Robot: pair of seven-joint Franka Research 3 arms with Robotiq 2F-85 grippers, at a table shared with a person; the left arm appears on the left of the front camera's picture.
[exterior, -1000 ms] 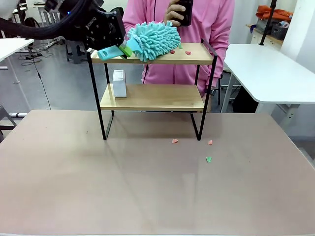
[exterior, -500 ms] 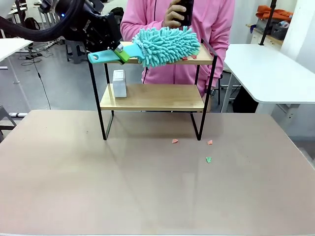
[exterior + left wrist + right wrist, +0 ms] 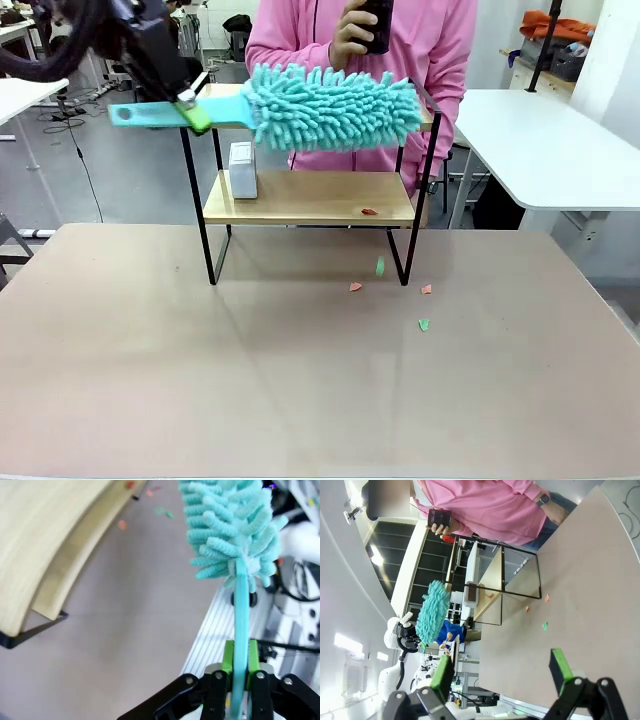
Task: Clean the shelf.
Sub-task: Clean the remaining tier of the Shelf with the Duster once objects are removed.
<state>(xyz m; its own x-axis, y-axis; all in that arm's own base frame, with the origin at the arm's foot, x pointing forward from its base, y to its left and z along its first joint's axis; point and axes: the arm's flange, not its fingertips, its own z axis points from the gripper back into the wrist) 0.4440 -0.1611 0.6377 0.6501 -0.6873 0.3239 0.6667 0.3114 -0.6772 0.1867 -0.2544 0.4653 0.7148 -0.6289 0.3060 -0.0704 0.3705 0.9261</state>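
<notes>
— Where stands the shelf [image 3: 300, 197]?
— Far side of the table [image 3: 200, 380]. My left pincer [image 3: 240, 656] clamps the duster [image 3: 335, 108] by its handle (fluffy head level with the shelf's top); my right pincer [image 3: 501, 669] gapes wide, holding nothing.

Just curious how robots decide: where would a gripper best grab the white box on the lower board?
Probably by its left and right sides, coming in level from the robot's side: the white box stands upright, and the shelf's upper board roofs it over.

Shelf [image 3: 300, 203]: two-tier, light wooden boards, thin black metal frame, standing upright on four legs.
</notes>
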